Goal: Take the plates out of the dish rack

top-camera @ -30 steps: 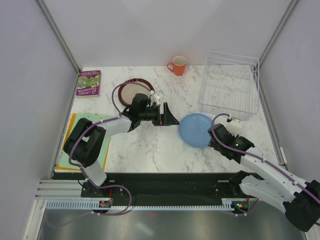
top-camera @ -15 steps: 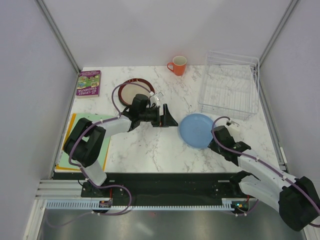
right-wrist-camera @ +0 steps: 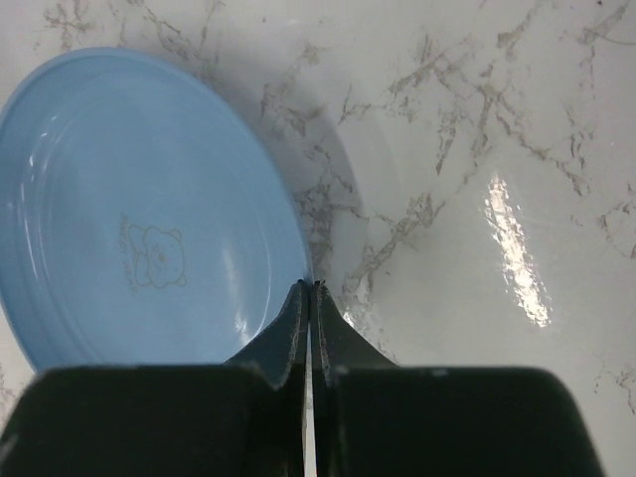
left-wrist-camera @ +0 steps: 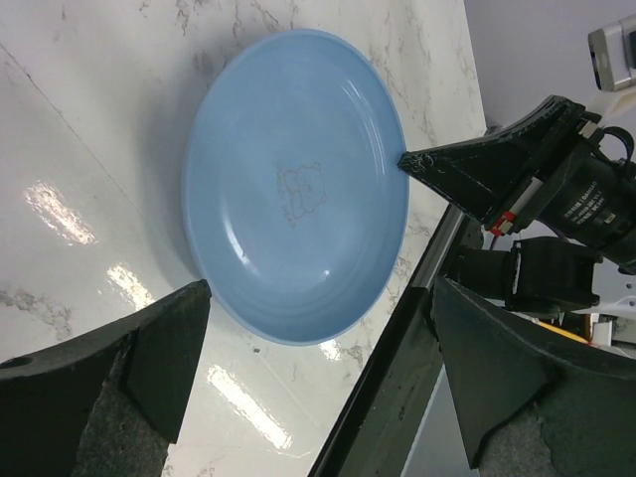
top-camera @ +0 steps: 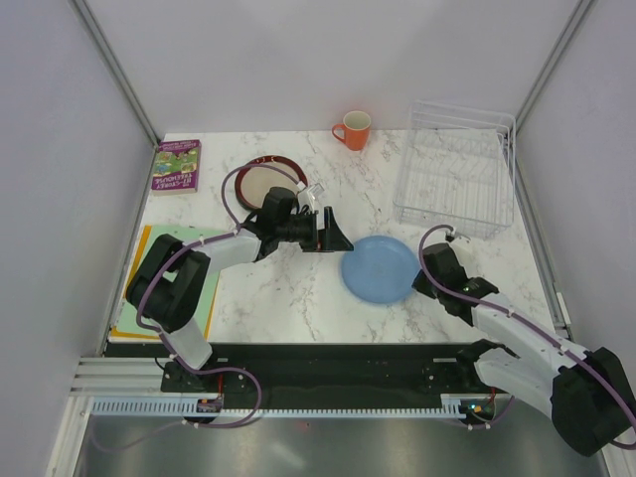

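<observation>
Touching rim of light blue plate [top-camera: 380,268], right gripper [right-wrist-camera: 310,290] fully closed, holding nothing, left gripper [left-wrist-camera: 318,296] wide open, empty

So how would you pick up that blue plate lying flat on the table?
By its raised rim, coming in low from the side. The blue plate lies flat and face up, so only its thin edge fits between jaws. The left gripper, open and facing that rim, looks best placed.

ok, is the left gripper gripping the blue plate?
No, the left gripper stands wide open, and the blue plate lies flat on the table ahead of it.
</observation>
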`<state>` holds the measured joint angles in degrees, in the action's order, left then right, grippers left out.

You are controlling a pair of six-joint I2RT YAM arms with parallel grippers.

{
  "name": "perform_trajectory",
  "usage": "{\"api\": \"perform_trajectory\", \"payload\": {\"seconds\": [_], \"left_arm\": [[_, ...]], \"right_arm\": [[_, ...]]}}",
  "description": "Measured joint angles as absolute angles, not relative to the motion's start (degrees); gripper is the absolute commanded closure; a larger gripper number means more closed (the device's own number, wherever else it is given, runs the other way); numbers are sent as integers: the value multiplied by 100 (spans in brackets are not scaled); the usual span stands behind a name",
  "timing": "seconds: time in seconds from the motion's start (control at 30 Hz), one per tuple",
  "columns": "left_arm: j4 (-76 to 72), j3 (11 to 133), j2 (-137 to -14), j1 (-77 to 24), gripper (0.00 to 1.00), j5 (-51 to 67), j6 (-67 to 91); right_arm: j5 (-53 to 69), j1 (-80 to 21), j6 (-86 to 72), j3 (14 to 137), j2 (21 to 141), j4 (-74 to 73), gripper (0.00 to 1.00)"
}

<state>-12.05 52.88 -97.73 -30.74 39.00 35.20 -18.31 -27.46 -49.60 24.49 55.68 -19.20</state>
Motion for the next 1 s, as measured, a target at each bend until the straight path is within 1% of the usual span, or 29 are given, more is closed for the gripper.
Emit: {"api": "perform_trajectory", "payload": {"seconds": [0.37,0.6,1.0], "left_arm": [[-943,5288,-9690,-3074,0,3697,3404],[-718,5288,-9684,-3074,0,3492,3293],[-602,5288,-9684,-3074,0,3457,3286]], "right_arm": [[-1806,-2746,-4751,2718,5706,-1874,100],[-1828,-2746,-4530,3284,5680,-1942,100],[-1778,-2738,-4425,3173,6438,-1599,100]]}}
